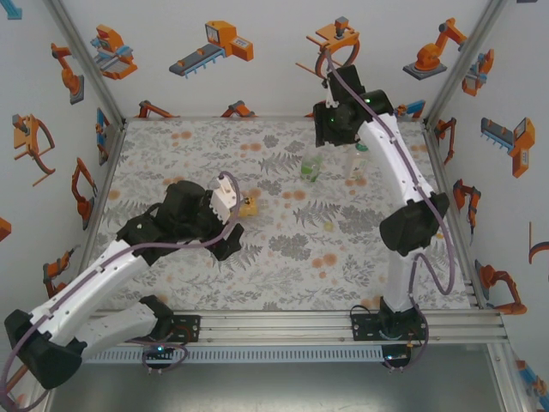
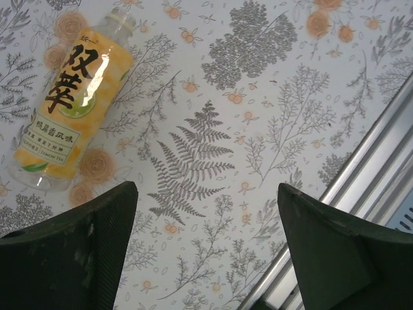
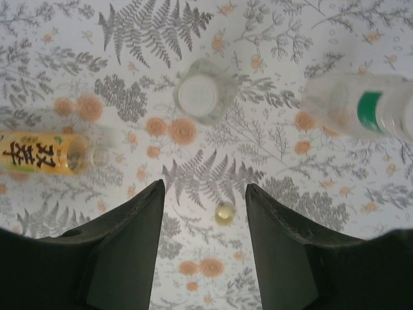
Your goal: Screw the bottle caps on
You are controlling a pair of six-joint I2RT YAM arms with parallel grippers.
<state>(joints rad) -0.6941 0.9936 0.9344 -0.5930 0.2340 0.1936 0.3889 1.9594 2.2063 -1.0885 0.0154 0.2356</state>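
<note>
One small round yellowish cap (image 3: 224, 213) lies on the fern-printed table (image 3: 193, 26).

The patterned counter (image 1: 283, 257) carries an amber-yellow bottle (image 1: 250, 204) lying just beside the wrist of the left arm (image 1: 103, 266). A green bottle (image 1: 310, 166) stands farther back, close under the outstretched right arm (image 1: 396, 167). A pale cap (image 1: 328, 227) sits apart, nearer the middle.

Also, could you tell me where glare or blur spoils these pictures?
Left wrist view: sharp, but white glare streaks cross the yellow bottle. Right wrist view: soft throughout, the clear bottle at the right edge most blurred, the small cap a hazy spot. Top view: evenly lit, no strong glare.
</note>
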